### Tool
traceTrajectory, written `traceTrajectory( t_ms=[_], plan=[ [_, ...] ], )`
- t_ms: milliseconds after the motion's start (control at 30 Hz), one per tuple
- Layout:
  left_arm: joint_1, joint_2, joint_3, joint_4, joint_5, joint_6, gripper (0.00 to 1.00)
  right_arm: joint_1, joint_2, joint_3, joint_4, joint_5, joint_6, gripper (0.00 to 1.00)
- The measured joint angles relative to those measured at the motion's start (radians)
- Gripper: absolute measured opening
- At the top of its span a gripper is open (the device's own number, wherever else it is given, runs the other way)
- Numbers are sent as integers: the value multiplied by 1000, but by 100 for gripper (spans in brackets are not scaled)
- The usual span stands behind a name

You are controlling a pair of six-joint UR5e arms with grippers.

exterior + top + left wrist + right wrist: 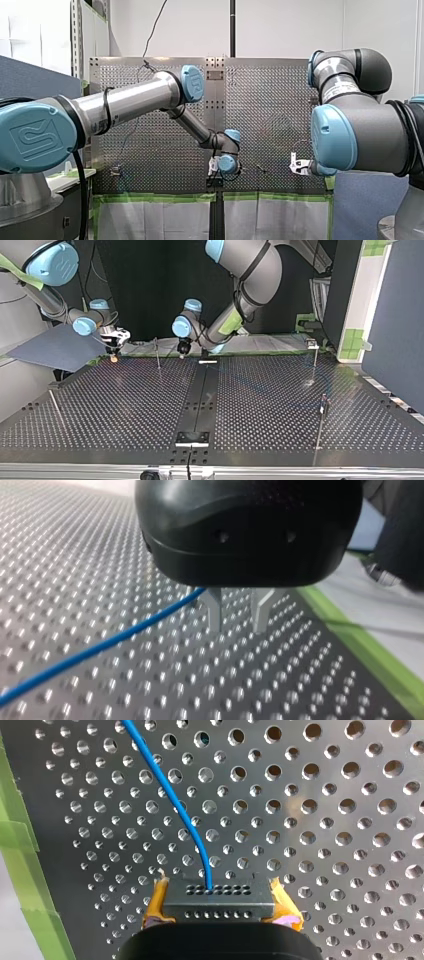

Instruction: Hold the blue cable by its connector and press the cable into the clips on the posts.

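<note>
In the right wrist view my right gripper (220,903) has its yellow pads (158,901) shut on a grey metal connector (240,909). The blue cable (172,800) runs out of the connector's face, away over the perforated table. In the left wrist view my left gripper (237,629) hangs just above the plate, its two metal fingers (215,612) apart with nothing between them. The blue cable (100,647) passes beside one finger and behind it. Thin posts (157,354) (315,360) (322,412) stand on the table. In the top view my left gripper (183,348) and my right gripper (114,347) are both near the far edge.
A green taped edge (360,645) borders the plate close to my left gripper. A dark centre strip (202,395) divides the table. Another thin post (55,407) leans at the top view's left. A grey board (55,347) lies beside my right arm.
</note>
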Motion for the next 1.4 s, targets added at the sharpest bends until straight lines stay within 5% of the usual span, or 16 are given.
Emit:
traceTrajectory(
  t_ms=[67, 133, 733, 1200, 1400],
  plan=[
    [-5, 0, -2, -5, 11, 16, 94, 1, 0, 0, 0, 0, 1, 0],
    [-11, 0, -7, -14, 18, 27, 100, 2, 0, 0, 1, -2, 1, 0],
    [-93, 3, -78, -62, 72, 2, 100, 15, 0, 0, 14, -11, -1, 0],
    [-139, 3, 10, -81, -45, -64, 100, 18, 0, 0, 20, -11, -2, 0],
    [-153, 3, 0, -78, -39, -73, 100, 19, 0, 0, 20, -11, -3, 0]
  ],
)
